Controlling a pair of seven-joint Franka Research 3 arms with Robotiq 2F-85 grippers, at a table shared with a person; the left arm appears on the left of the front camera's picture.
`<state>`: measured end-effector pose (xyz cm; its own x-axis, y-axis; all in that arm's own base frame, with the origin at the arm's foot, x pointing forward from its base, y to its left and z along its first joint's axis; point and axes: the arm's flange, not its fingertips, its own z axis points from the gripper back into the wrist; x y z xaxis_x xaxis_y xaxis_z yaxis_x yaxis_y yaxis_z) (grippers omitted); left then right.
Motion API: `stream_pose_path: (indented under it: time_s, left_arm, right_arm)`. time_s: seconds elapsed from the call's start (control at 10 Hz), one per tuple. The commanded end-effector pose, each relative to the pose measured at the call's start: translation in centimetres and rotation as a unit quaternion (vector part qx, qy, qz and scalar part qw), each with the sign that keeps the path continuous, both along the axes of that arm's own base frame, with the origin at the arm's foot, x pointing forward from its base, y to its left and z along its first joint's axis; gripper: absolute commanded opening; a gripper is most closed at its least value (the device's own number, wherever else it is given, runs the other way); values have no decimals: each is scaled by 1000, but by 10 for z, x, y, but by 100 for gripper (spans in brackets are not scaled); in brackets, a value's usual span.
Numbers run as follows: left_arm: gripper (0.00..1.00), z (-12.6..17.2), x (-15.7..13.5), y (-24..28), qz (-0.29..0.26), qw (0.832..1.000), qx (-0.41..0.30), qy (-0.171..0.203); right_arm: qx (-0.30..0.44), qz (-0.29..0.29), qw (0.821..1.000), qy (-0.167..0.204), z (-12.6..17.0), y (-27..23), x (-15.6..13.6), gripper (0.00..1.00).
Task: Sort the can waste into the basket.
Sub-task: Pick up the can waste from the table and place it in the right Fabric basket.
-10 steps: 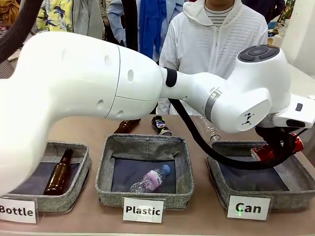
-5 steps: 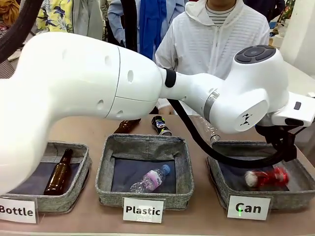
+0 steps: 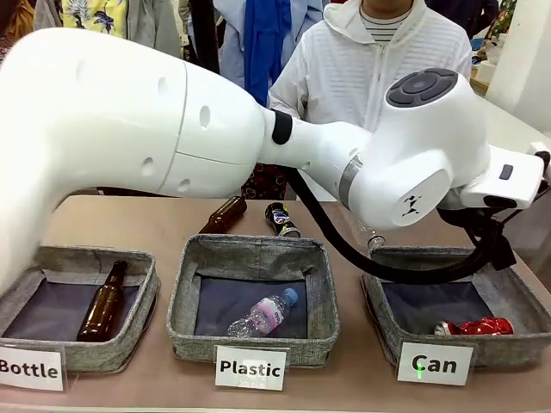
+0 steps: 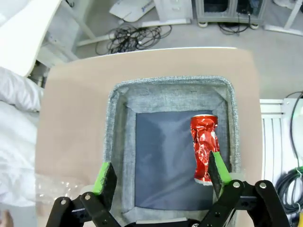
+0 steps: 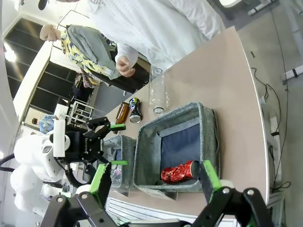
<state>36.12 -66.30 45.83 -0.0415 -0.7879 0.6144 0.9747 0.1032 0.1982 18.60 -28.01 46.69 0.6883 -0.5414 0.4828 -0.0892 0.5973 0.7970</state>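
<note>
Table [image 4: 71, 118], basket [image 4: 120, 142]: red can [image 4: 204, 146] beneath parted left jaws

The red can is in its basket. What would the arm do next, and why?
Probably lift the left tool, open and empty above the grey fabric "Can" basket, and swing it toward the black printed drink can lying behind the "Plastic" basket: the crushed red metal can already lies inside.
</note>
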Motion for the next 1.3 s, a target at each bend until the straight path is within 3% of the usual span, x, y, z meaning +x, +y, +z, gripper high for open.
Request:
stream_pose_path:
  time_s: [0.0, 0.2, 0.3, 0.4, 0.5, 0.6, 0.7, 0.8, 0.9, 1.0, 1.1, 1.2]
  left_arm:
    - [100, 10, -16, 30, -15, 1000, -25, 11]
    - [100, 55, -36, 79, -17, 999, 26, 40]
    - [100, 84, -43, 121, 3, 999, 27, 35]
    - [100, 114, -45, 168, 4, 998, 5, 62]
    - [100, 138, -37, 225, 65, 996, -21, 56]
    - [100, 157, -21, 280, 123, 988, -28, 91]
    - [100, 171, 3, 340, 212, 968, -42, 129]
    - [100, 175, 23, 396, 259, 945, -57, 190]
    - [100, 173, 43, 462, 345, 904, -104, 231]
    - [100, 163, 60, 526, 393, 862, -143, 286]
    - [100, 142, 69, 597, 451, 810, -179, 331]
    - [100, 121, 70, 655, 472, 772, -210, 370]
  right_arm:
    - [-4, 31, 999, -5, 0, 2, 2, 100]
    - [-24, 58, 997, 40, 1, 33, 38, 100]
    - [-48, 87, 993, 61, 0, 56, 63, 100]
    - [-64, 113, 988, 80, 2, 84, 88, 100]
    - [-69, 156, 981, 87, 6, 119, 116, 100]
    - [-79, 195, 974, 88, 9, 155, 134, 100]
    - [-62, 247, 962, 94, 12, 186, 150, 100]
    - [-37, 288, 950, 115, 11, 210, 164, 100]
    - [3, 342, 930, 134, 11, 226, 177, 100]
    - [50, 376, 912, 154, 9, 239, 189, 100]
    - [111, 402, 894, 162, 4, 247, 198, 100]
    - [131, 405, 890, 164, 1, 246, 206, 100]
